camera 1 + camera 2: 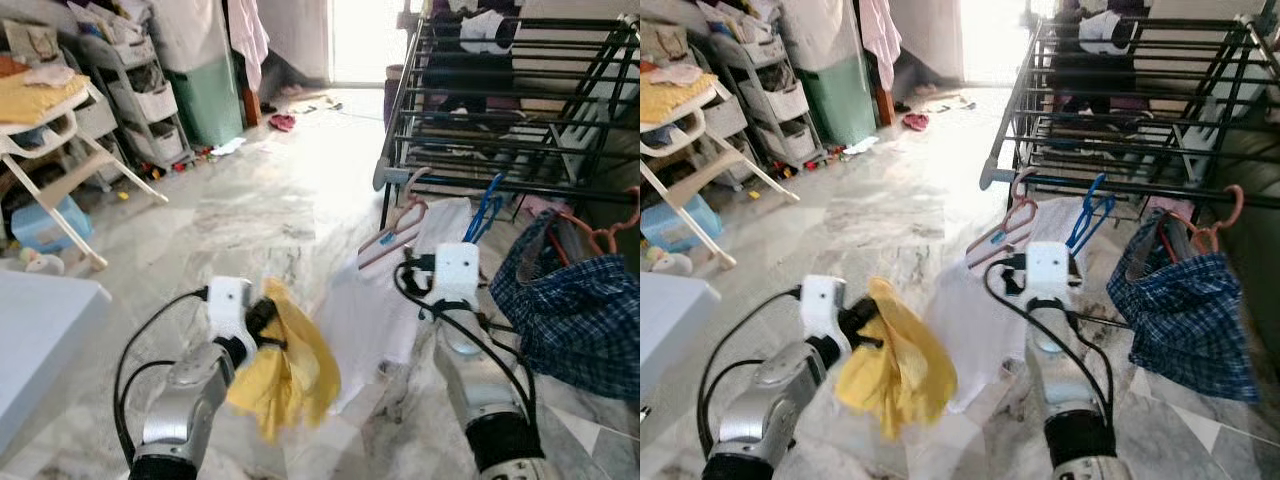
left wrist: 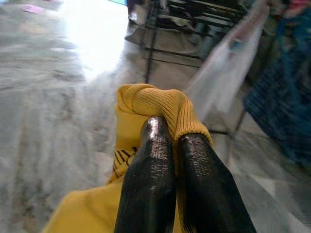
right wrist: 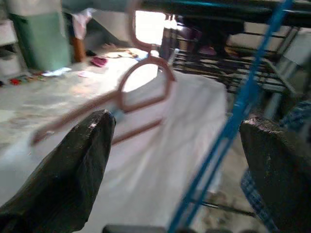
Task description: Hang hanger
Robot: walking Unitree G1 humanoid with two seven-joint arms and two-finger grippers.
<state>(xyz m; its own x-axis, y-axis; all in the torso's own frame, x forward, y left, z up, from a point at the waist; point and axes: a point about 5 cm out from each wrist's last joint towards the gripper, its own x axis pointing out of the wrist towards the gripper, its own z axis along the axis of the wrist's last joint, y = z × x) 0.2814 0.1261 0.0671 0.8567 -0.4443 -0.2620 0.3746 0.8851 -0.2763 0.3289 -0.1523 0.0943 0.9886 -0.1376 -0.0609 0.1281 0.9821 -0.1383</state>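
The left gripper (image 2: 170,141) pinches the yellow garment (image 1: 290,370) clear at seven o'clock, while the right gripper (image 3: 175,160), fingers spread, faces the pink hanger (image 1: 392,232) hooked on the drying rack (image 1: 500,130) at one o'clock.

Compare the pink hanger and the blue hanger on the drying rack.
The pink hanger carries a white garment; the blue hanger looks bare. The pink one is tilted out of level, its arm sloping down toward the robot's left; the blue one hangs steep and narrow. Both hook on the same low rail of the drying rack, in front of the open right pincer.
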